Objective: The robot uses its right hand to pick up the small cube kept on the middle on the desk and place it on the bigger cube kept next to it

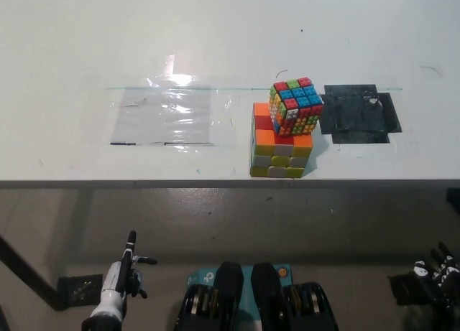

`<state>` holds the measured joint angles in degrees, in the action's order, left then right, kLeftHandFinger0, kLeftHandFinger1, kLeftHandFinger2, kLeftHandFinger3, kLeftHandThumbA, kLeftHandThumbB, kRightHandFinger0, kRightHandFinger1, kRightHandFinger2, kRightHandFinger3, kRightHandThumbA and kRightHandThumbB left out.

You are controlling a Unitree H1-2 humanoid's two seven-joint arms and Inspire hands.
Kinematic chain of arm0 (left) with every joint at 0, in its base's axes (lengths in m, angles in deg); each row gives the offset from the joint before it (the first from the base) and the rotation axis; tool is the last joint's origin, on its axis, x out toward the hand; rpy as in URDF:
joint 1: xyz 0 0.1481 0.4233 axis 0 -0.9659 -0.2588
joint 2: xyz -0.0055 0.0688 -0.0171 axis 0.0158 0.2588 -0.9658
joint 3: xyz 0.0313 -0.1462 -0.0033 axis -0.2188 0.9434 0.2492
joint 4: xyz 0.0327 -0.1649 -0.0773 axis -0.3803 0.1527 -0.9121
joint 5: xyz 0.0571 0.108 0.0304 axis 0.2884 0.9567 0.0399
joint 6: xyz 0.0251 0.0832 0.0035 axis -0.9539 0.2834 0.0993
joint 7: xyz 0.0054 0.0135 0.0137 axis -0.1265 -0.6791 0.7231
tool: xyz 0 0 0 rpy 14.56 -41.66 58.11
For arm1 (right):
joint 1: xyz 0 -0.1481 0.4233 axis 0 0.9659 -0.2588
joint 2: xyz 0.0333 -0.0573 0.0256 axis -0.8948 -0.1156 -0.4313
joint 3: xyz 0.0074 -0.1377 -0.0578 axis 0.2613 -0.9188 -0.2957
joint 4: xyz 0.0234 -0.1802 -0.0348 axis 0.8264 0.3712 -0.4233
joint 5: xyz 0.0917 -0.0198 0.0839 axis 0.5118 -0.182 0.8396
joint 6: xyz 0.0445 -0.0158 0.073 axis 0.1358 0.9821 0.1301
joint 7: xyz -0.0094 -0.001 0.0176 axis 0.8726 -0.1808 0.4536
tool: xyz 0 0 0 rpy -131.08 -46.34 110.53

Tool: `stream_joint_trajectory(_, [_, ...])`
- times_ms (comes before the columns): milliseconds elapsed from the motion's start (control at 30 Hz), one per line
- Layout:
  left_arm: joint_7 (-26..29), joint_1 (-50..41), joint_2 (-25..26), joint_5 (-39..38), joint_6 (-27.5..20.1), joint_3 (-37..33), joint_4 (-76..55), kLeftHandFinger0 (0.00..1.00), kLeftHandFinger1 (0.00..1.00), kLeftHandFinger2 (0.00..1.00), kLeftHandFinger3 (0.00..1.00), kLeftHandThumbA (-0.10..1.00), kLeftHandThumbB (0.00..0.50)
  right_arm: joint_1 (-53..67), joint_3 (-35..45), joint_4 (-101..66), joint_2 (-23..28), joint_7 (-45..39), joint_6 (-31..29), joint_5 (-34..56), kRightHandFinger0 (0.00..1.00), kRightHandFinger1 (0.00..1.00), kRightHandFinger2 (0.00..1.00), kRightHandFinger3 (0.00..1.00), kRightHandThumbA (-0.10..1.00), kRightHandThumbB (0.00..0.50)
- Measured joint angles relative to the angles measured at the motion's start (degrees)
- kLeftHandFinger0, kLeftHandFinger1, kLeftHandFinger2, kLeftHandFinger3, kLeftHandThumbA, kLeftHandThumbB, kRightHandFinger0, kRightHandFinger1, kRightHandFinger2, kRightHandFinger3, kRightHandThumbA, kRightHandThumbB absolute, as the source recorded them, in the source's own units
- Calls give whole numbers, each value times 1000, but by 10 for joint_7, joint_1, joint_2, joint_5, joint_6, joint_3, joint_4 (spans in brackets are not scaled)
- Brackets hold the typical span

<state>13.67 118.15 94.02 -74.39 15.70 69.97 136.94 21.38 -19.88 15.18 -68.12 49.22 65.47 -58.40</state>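
- small cube (295,106), the one with studded multicolour faces, sits on top of the bigger cube (281,151), turned at an angle and set toward the far right corner of its top face
- bigger cube rests on the desk (215,29) near the front edge, between a clear plastic sheet (169,115) on the robot's left and a patch of black tape (357,113) on the right
- right hand (435,277) is low at the bottom right corner, below the desk edge and well apart from both cubes; it has hold of nothing, but how far its fingers are spread cannot be told, as it is dark and cut by the frame
- left hand (118,288) rests at the lower left, also below the desk, holding nothing, fingers loosely apart
- judged from this, the placing step looks done and the task is at its end; no further reach seems called for, only keeping both hands clear so the offset small cube is not knocked
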Motion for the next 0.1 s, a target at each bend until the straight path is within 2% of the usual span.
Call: stream_joint_trajectory(100, [0, 0, 0, 2, 0, -4, 1, 340, 0, 26, 0, 1000, 500, 0, 0, -1, 0, 0, 1, 0, 694, 869, 963, 1000, 230, 136])
